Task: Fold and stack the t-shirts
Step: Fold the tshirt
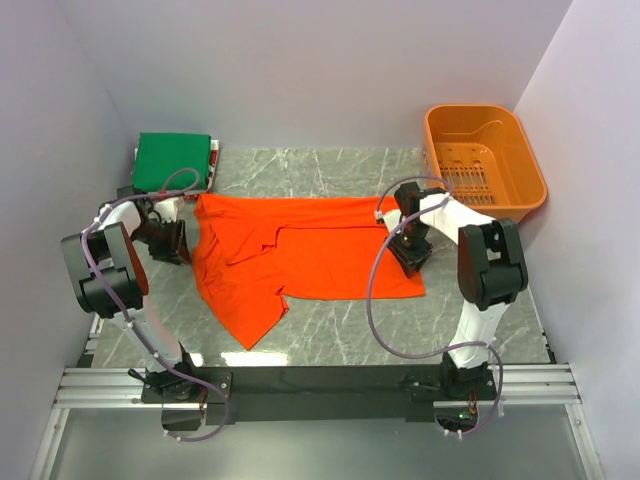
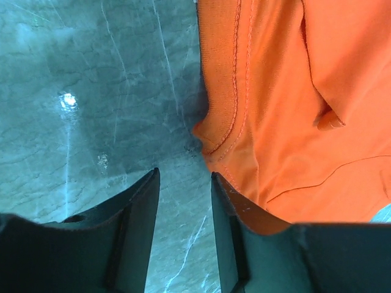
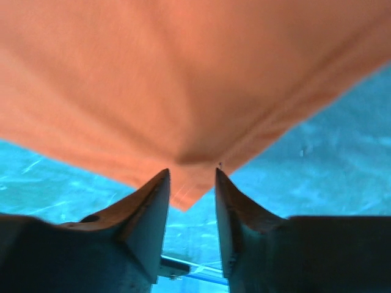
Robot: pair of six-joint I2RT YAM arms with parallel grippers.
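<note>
**Orange shirt spread lengthwise, both grippers part-open at its ends**

The orange-red t-shirt [image 1: 320, 250] lies flat mid-counter [image 1: 330, 175], its long axis running left to right: collar end at the left, hem at the right, one sleeve pointing toward the near edge. The left gripper [image 2: 183, 174] stands half apart over bare counter, grasping nothing, with one finger [image 2: 226, 232] overlapping the shirt's stitched edge. The right gripper [image 3: 191, 172] is likewise half apart around the hem corner. That view is blurred, but the cloth looks released. A folded green t-shirt [image 1: 172, 160] sits at the back left
</note>
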